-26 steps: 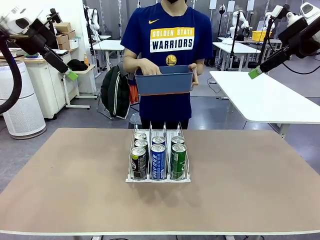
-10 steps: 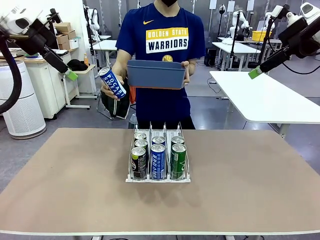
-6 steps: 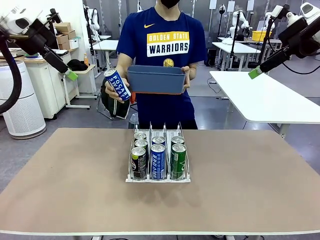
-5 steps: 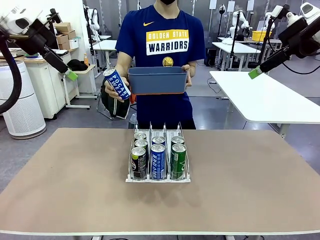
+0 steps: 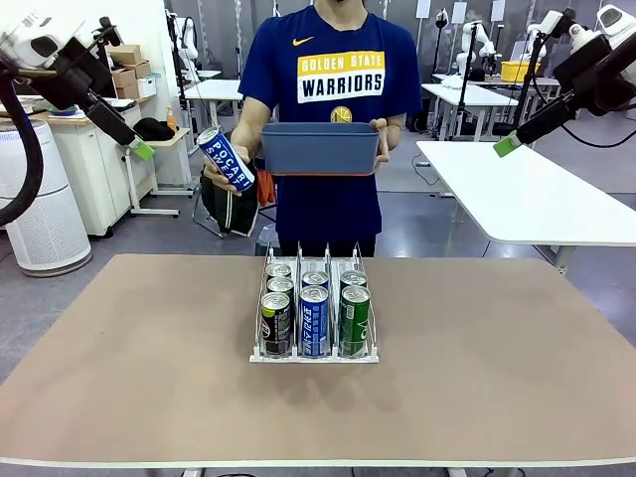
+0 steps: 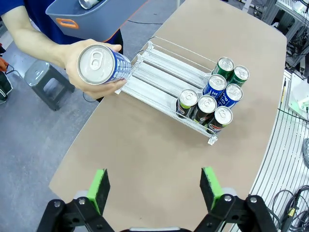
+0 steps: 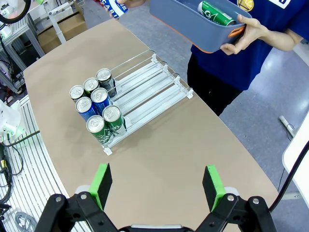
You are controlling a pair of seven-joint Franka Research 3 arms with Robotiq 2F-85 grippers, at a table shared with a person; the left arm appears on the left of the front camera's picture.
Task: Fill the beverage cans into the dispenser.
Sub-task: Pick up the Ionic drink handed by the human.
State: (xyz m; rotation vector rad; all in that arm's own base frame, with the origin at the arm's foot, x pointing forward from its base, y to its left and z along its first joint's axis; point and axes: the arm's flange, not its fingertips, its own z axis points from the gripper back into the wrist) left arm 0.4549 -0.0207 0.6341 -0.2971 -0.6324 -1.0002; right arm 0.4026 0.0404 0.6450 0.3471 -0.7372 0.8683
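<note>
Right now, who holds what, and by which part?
The left claw and right claw: open, empty. The person's hand grips a Pocari Sweat can around its body; the other hand holds the bin's end.

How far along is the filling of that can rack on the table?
Partway. Seven slim drink cans already stand at the robot-side end of the clear three-lane wire rack, with room behind them. The person's hand holds a blue-white Pocari Sweat can, not yet loaded. The blue-grey plastic bin holds at least one green can more. The left tool and right tool hang open, empty.
</note>
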